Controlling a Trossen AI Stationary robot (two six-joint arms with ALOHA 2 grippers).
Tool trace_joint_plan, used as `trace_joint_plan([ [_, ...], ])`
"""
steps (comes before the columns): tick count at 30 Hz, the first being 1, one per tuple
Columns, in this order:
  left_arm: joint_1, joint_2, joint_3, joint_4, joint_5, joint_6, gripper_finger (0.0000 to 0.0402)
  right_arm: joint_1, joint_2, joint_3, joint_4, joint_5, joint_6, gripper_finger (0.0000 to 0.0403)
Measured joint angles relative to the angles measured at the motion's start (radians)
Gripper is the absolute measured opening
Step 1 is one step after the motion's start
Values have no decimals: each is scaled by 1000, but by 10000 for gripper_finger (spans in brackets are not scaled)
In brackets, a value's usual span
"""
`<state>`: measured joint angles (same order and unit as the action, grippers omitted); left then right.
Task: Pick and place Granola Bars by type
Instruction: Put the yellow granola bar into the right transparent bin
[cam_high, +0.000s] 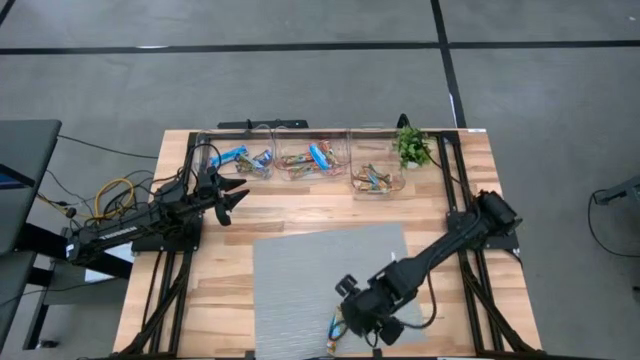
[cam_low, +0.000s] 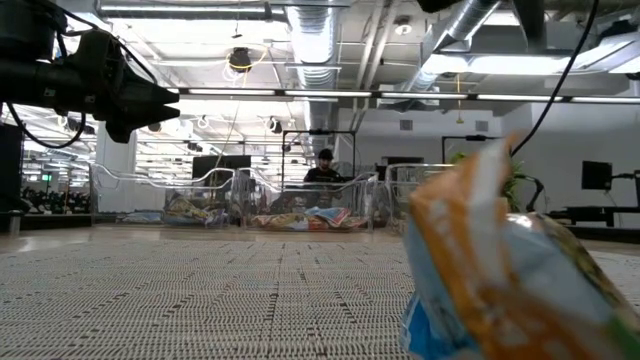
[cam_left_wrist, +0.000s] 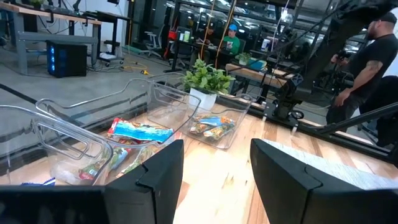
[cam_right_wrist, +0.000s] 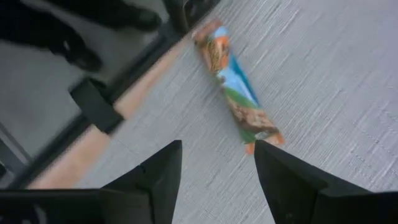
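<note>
We have right gripper (cam_right_wrist: 214, 165) open, empty, over last orange-brown bar (cam_right_wrist: 236, 90) on near mat (cam_high: 300, 270) for pick; left gripper (cam_left_wrist: 214, 171) open, empty, parked by far bins (cam_high: 300, 160).

Three clear bins (cam_high: 312, 160), one potted plant (cam_high: 411, 146), one bar (cam_right_wrist: 237, 89) on the mat.

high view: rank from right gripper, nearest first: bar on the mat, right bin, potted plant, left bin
1. Granola bar on the grey mat, right beside the right gripper.
2. Right bin, far edge, right of centre.
3. Potted plant, just beyond that bin.
4. Left bin, far left.
</note>
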<state>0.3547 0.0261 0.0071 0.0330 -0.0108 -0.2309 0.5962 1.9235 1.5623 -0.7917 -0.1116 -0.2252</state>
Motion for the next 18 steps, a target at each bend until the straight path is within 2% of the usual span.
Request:
trace_joint_plan([
  [8,0,0,0,0,0,1,178,64,65,0,35,191,-128,217],
  [13,0,0,0,0,0,1,178,73,63,0,101,244,-135,241],
  [18,0,0,0,0,0,2,178,77,80,-14,155,253,-135,259],
])
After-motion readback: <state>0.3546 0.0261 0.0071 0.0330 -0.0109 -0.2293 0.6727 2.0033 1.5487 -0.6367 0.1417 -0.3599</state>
